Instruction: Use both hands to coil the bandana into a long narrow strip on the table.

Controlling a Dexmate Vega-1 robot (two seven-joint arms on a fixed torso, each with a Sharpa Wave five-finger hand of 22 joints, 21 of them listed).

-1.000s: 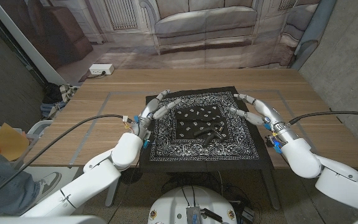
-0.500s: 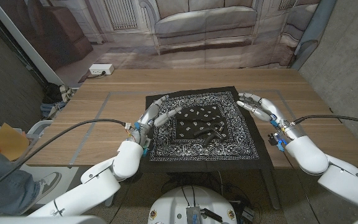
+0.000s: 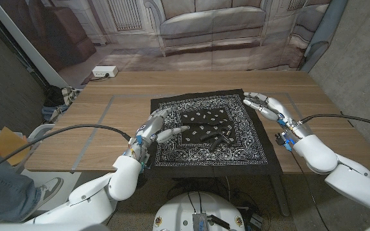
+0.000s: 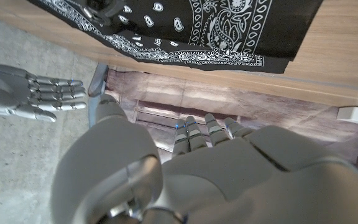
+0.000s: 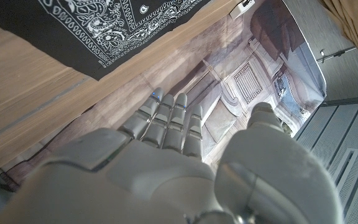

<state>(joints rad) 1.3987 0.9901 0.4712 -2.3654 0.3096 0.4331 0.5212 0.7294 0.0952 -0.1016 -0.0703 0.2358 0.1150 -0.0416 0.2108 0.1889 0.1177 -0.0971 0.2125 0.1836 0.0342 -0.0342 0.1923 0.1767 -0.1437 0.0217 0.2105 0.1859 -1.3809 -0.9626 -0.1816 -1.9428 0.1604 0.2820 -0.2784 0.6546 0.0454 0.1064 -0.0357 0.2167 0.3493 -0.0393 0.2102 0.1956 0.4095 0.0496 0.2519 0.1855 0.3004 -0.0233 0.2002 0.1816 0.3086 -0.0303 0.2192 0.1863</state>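
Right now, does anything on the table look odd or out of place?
Mostly the bandana: it lies spread flat, not coiled, with a small rumpled fold near its middle, and its near edge hangs over the table edge. Nothing looks spilled or damaged.

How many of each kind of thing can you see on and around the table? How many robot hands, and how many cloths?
Robot hands: 2, the left hand and the right hand
Bandanas: 1, the black and white bandana, spread on the table
Tables: 1
White boxes on the table: 1, the white box
Total: 5
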